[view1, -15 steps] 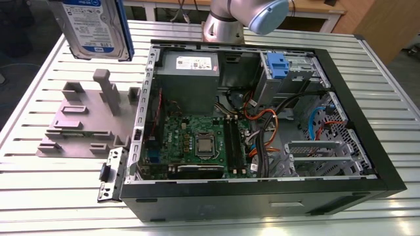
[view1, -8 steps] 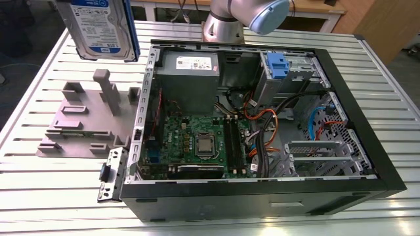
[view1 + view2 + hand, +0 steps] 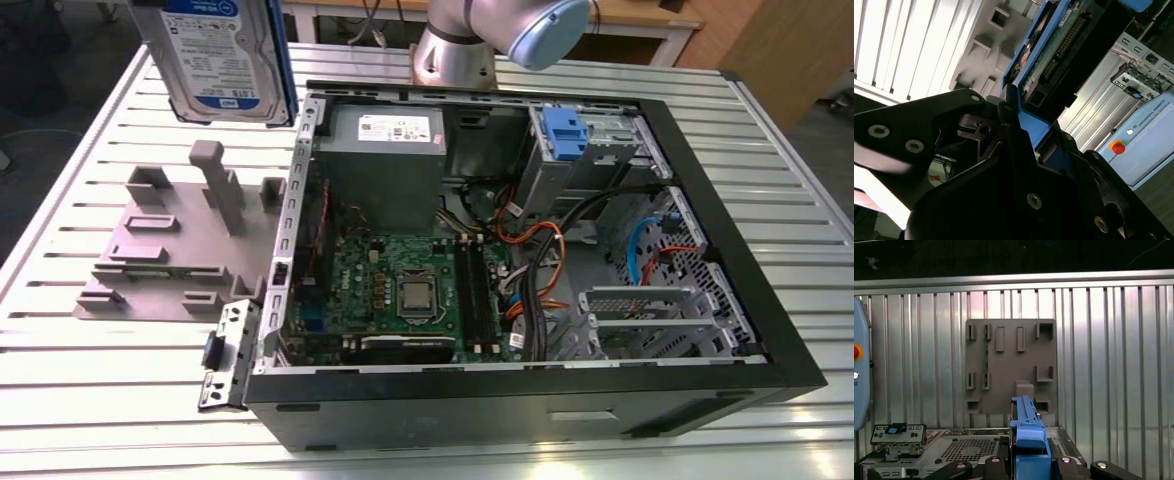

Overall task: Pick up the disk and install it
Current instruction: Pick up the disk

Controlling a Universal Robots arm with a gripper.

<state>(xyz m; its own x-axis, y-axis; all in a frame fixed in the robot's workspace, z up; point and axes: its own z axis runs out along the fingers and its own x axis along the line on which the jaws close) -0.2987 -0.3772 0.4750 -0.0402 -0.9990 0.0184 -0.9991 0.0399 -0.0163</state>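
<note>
My tool (image 3: 1029, 462) pinches the disk (image 3: 220, 60), hanging clear over the grey holder (image 3: 167, 245), beside the open case (image 3: 534, 385) (motherboard (image 3: 400, 285) inside).

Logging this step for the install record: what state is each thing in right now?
disk: in the air, upright, off the holder.
gripper: shut on the disk.
holder: lying flat, empty but for a RAM stick.
case: on its side, open, insides exposed.
</note>
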